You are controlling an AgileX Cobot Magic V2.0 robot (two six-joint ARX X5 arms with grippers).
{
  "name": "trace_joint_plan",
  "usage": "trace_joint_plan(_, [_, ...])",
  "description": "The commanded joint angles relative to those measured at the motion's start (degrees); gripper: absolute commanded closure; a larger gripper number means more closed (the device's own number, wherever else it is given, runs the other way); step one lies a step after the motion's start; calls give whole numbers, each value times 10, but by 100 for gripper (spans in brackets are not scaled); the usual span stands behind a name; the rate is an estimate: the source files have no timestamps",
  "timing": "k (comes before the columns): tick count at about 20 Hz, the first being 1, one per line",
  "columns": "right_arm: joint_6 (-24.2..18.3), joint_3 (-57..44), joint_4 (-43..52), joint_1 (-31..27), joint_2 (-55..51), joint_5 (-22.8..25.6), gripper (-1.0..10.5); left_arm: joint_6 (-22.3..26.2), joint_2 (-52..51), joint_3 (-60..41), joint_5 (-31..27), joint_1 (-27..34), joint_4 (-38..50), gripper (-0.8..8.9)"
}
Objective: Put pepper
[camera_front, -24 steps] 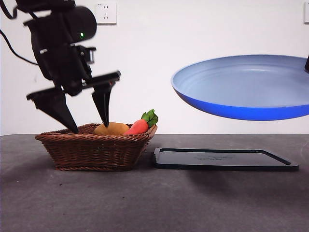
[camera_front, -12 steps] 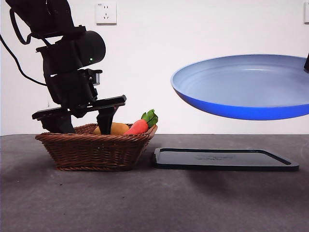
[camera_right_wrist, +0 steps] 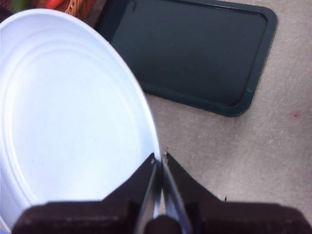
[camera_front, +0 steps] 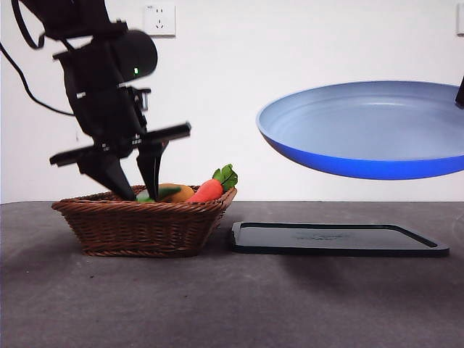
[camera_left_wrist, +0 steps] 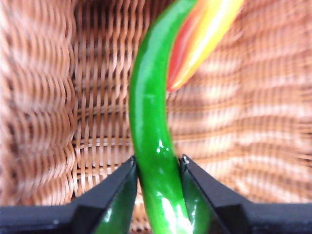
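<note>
- The left end effector (camera_left_wrist: 157, 168) reaches down into a wicker basket (camera_front: 141, 225), its jaws pinching the green pepper (camera_left_wrist: 148, 122).
- A potato (camera_front: 177, 193) and a carrot (camera_front: 209, 189) lie in the basket too.
- The right end effector (camera_right_wrist: 159, 161) is clamped on the rim of a blue plate (camera_front: 370, 130), held in the air above a black tray (camera_front: 337, 238) on the table (camera_front: 232, 304).

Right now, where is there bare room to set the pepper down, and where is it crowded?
Free: the blue plate that the right gripper holds aloft, and the black tray under it. Crowded: the basket, with potato, carrot and the left gripper shut on the pepper.
</note>
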Motion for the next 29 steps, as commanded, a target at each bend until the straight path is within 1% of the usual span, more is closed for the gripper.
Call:
trace_joint_plan(1, [4,13,8,1,3,-3,944,0,-21,12,14,-4,-1,692])
trace_joint_plan(2, [8,13,13,1,4,-3,944,0,-37,12,30,-4,-2,692])
trace_joint_plan(4, [23,13,27,1,18,-3,944,0,-76,12,84,-11,-6,692])
trace_joint_plan(6, [46,13,39,1,61,-3,944,1,-110,12,146,-28,-5,692])
trace_joint_plan(7, [61,13,52,2,90,-3,944,3,-123,12,167,-42,-5,692])
trace_joint_plan(8, [76,13,65,2,119,-13,944,5,-129,12,187,-59,-6,692])
trace_joint_plan(9, [98,13,83,2,147,-35,944,10,-129,12,195,-82,-8,692])
trace_joint_plan(10, [119,13,100,2,169,-51,944,26,-125,12,192,-107,-13,692])
trace_joint_plan(11, [139,13,113,2,187,-64,944,42,-121,12,174,-134,-15,692])
trace_joint_plan(12, [152,13,117,4,197,-68,944,52,-114,12,143,-159,-12,692])
trace_joint_plan(13, [156,13,117,7,203,-77,944,61,-108,12,105,-180,-9,692])
trace_joint_plan(14, [161,13,117,10,204,-78,944,72,-103,12,85,-193,-7,692])
trace_joint_plan(15, [163,13,117,14,204,-78,944,85,-94,12,72,-205,-6,692])
trace_joint_plan(17, [168,13,114,21,204,-78,944,93,-71,12,53,-215,-2,692])
trace_joint_plan(20, [169,13,107,36,204,-78,944,93,-42,12,52,-216,0,692])
trace_joint_plan(25, [173,13,104,48,204,-78,944,93,-39,12,52,-217,5,682])
trace_joint_plan(29, [173,13,96,48,204,-78,944,94,-39,12,57,-218,-15,605])
